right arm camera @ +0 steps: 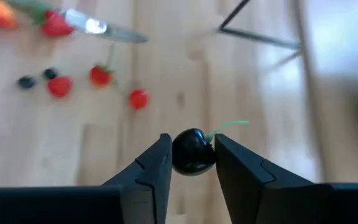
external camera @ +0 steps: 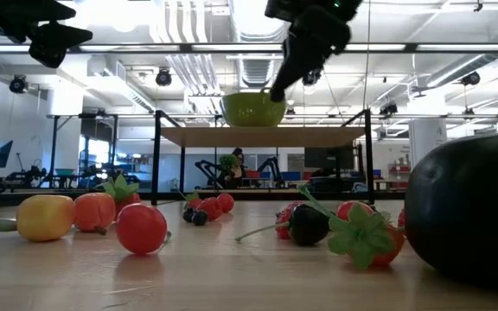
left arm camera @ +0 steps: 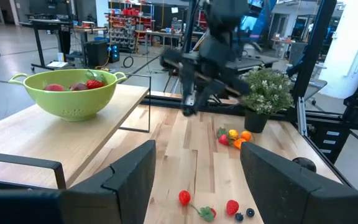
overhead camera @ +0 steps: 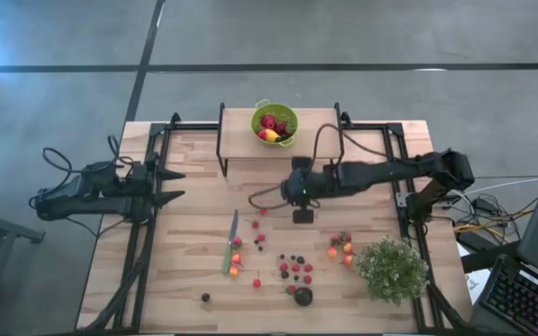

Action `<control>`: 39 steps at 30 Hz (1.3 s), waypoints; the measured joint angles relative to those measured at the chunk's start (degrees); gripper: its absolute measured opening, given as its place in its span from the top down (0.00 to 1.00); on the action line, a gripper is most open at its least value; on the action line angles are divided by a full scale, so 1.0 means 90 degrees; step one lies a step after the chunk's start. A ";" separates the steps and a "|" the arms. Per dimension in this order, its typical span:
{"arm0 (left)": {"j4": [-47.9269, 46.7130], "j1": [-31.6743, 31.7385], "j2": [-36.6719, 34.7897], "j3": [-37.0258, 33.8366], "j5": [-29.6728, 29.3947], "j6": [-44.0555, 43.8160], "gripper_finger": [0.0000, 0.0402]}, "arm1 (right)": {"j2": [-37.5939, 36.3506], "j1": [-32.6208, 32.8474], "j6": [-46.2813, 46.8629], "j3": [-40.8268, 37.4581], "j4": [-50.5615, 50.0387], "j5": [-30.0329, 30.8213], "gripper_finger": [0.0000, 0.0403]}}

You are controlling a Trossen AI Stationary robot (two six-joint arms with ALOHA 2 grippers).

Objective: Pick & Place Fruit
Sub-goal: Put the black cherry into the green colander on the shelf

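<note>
My right gripper [right arm camera: 191, 163] hangs over the middle of the table [overhead camera: 194, 159], shut on a small dark cherry [right arm camera: 193, 151] with a green stem [right arm camera: 232, 126]. In the high view that gripper [overhead camera: 304, 214] is in front of the raised shelf. Many small fruit pieces [overhead camera: 292, 266], red, dark and orange, lie on the near half of the table. One bigger dark round fruit [overhead camera: 303, 296] lies near the front edge. A green colander [overhead camera: 275, 121] holding fruit stands on the shelf. My left gripper [overhead camera: 171, 185] waits open at the table's left edge. My right gripper pinches the dark cherry's two opposite sides [right arm camera: 178, 155] between its two fingertips [right arm camera: 159, 158]. The fingers slant down toward the table from the right side. The cherry is lifted clear of the table, and its green stem sticks out past one finger.
A green-handled knife [overhead camera: 231, 243] lies left of the fruit. A bushy potted plant [overhead camera: 392, 269] stands at the near right corner. The black-framed shelf [overhead camera: 250, 140] spans the far middle. Bare wood lies between my left gripper and the knife.
</note>
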 joint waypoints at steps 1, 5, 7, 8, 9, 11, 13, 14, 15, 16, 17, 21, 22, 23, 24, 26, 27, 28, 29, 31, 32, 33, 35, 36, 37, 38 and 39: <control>0.0000 -0.0002 0.0000 0.0000 0.0000 0.0000 0.40 | 0.0000 -0.0102 -0.0083 0.0121 -0.0066 0.0000 0.73; 0.0000 0.0000 0.0000 0.0000 0.0000 0.0000 0.40 | -0.0002 -0.0540 -0.0397 0.0564 -0.0121 -0.0007 0.76; 0.0002 -0.0001 0.0000 0.0000 0.0000 0.0000 0.40 | -0.0002 -0.0779 -0.0466 0.0783 -0.0126 -0.0007 0.78; 0.0000 0.0000 0.0000 0.0000 0.0000 0.0000 0.40 | -0.0002 -0.0902 -0.0464 0.0890 -0.0147 -0.0010 0.79; 0.0000 -0.0002 -0.0002 0.0000 0.0000 0.0000 0.40 | -0.0002 -0.1023 -0.0458 0.0984 -0.0162 -0.0010 0.81; 0.0000 -0.0002 0.0000 0.0000 0.0000 -0.0002 0.40 | -0.0002 -0.1266 -0.0458 0.1143 -0.0167 -0.0012 0.83; 0.0000 -0.0002 0.0000 0.0000 0.0000 0.0000 0.40 | -0.0002 -0.1506 -0.0458 0.1301 -0.0169 -0.0020 0.86; 0.0000 -0.0001 -0.0001 0.0000 0.0000 0.0000 0.40 | -0.0002 -0.1624 -0.0458 0.1380 -0.0167 -0.0034 0.87; 0.0002 0.0000 -0.0002 0.0000 0.0000 0.0000 0.40 | -0.0002 -0.1736 -0.0456 0.1453 -0.0162 -0.0056 0.89; 0.0000 -0.0002 -0.0002 0.0000 0.0000 0.0000 0.40 | -0.0005 -0.1838 -0.0445 0.1508 -0.0162 -0.0065 0.90; 0.0002 -0.0002 0.0000 0.0000 0.0000 0.0000 0.40 | -0.0007 -0.1940 -0.0442 0.1549 -0.0162 -0.0068 0.92; 0.0002 -0.0002 -0.0002 0.0000 0.0000 0.0000 0.40 | -0.0014 -0.2171 -0.0186 0.1668 -0.0365 -0.0086 0.96; 0.0000 0.0000 -0.0002 0.0000 0.0000 0.0000 0.40 | -0.0028 -0.2180 -0.0156 0.1716 -0.0575 -0.0124 0.97; 0.0001 -0.0001 -0.0001 0.0000 0.0000 0.0000 0.40 | -0.0040 -0.2179 -0.0113 0.1762 -0.0811 -0.0174 0.98; 0.0002 0.0000 -0.0002 0.0000 0.0000 -0.0001 0.40 | -0.0051 -0.2169 -0.0045 0.1824 -0.1046 -0.0208 0.98; 0.0001 -0.0002 -0.0001 0.0001 0.0000 0.0000 0.40 | -0.0074 -0.2084 0.0163 0.1931 -0.1530 -0.0227 0.98; 0.0002 -0.0001 -0.0002 0.0000 0.0000 0.0000 0.40 | -0.0083 -0.2023 0.0275 0.1942 -0.1738 -0.0231 0.98; 0.0002 0.0000 -0.0002 0.0000 0.0000 0.0000 0.40 | -0.0095 -0.1952 0.0364 0.1945 -0.1943 -0.0248 0.98; 0.0001 0.0000 -0.0002 0.0000 0.0002 0.0000 0.40 | -0.0099 -0.1870 0.0402 0.1927 -0.2136 -0.0286 0.98; 0.0002 0.0000 -0.0002 0.0000 0.0000 0.0000 0.40 | -0.0121 -0.1665 0.0439 0.1816 -0.2430 -0.0345 0.98; 0.0001 -0.0002 -0.0002 0.0000 0.0000 0.0000 0.40 | -0.0132 -0.1553 0.0494 0.1752 -0.2545 -0.0347 0.98; 0.0002 -0.0002 -0.0002 0.0000 0.0000 0.0000 0.40 | -0.0150 -0.1436 0.0551 0.1688 -0.2635 -0.0353 0.98; 0.0001 -0.0001 -0.0002 0.0000 0.0000 0.0000 0.40 | -0.0183 -0.1183 0.0687 0.1589 -0.2878 -0.0357 0.98; 0.0002 -0.0001 -0.0002 0.0000 0.0000 0.0000 0.40 | -0.0208 -0.1048 0.0748 0.1552 -0.2968 -0.0359 0.98; 0.0002 0.0000 -0.0002 0.0000 0.0000 0.0000 0.40 | -0.0241 -0.0900 0.0809 0.1499 -0.3011 -0.0359 0.98; 0.0002 -0.0002 -0.0002 0.0000 0.0000 0.0000 0.40 | -0.0273 -0.0731 0.0842 0.1437 -0.3021 -0.0369 0.98; 0.0002 -0.0002 -0.0002 0.0000 0.0000 0.0000 0.40 | -0.0305 -0.0545 0.0883 0.1379 -0.3019 -0.0371 0.98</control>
